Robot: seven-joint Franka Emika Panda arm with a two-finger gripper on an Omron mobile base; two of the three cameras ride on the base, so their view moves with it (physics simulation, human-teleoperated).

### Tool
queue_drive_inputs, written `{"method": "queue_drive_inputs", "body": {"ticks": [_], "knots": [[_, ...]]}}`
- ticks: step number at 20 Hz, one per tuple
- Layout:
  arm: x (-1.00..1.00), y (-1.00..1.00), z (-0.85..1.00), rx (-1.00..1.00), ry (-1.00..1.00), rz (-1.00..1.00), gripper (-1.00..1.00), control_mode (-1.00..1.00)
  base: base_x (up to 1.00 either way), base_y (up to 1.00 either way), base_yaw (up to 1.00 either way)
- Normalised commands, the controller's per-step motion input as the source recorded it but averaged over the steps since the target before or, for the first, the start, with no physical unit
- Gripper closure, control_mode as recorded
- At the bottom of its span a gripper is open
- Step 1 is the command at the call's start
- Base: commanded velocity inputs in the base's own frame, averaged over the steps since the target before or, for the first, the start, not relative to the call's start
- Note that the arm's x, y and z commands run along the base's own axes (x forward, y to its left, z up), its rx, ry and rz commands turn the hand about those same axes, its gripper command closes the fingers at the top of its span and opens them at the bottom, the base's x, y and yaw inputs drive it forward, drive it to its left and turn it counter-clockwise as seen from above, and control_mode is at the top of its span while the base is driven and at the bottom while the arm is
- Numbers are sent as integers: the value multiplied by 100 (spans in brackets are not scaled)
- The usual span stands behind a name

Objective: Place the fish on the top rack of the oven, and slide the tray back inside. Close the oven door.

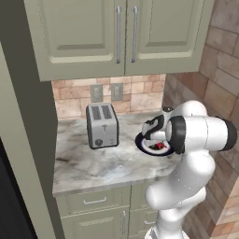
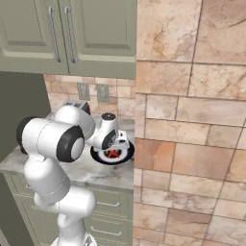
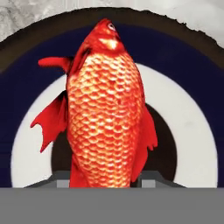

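The gripper (image 3: 105, 186) hangs low over the plate (image 3: 192, 78), head of the fish (image 3: 105, 118) at 12 o'clock; whether the fingers grasp it, I cannot tell.

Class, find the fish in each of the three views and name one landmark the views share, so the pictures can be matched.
Left base view: the fish is a red patch on the plate, right of centre, mostly behind the arm.
Right base view: a red patch at the plate's centre, left of centre, below the hand.
Hand view: it runs up the middle, head at the top.
Shared landmark: the blue-rimmed plate beneath it.
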Motion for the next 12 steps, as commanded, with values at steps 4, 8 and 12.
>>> {"method": "queue_drive_inputs", "body": {"ticks": [4,8,12], "knots": [[-59,0,59,0,-31,3,100,-100,0,0,0],[-62,0,70,0,-27,3,100,-100,0,0,0],[-53,0,66,0,-10,11,100,-100,0,0,0]]}}
